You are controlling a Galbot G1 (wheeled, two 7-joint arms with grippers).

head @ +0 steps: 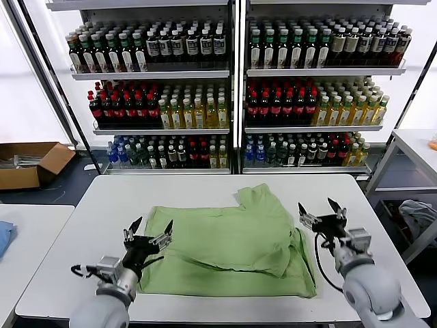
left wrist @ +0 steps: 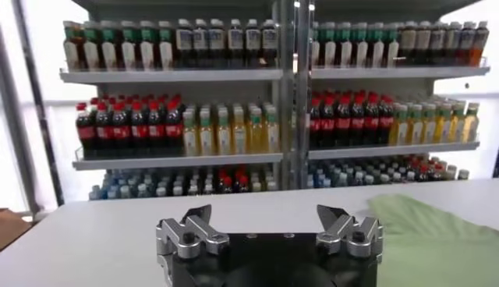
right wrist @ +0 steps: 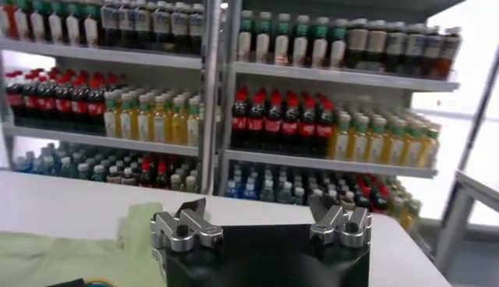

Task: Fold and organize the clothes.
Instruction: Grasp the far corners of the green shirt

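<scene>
The light green polo shirt point(head: 235, 247) lies partly folded on the white table point(head: 171, 195), with one part laid over the middle. No collar, buttons or logo show. My left gripper point(head: 151, 227) is open and empty, raised over the shirt's left edge. My right gripper point(head: 318, 206) is open and empty, raised just off the shirt's right edge. In the left wrist view the open left gripper point(left wrist: 265, 212) points at the shelves, with the shirt point(left wrist: 437, 234) to one side. In the right wrist view the open right gripper point(right wrist: 263, 204) shows with the shirt point(right wrist: 74, 249) beside it.
Shelves of bottles point(head: 232, 89) stand behind the table. A cardboard box point(head: 31, 164) lies on the floor at far left. A second table with a blue cloth point(head: 3, 239) is at left. A side table point(head: 416, 147) and a grey-blue bundle point(head: 416, 215) are at right.
</scene>
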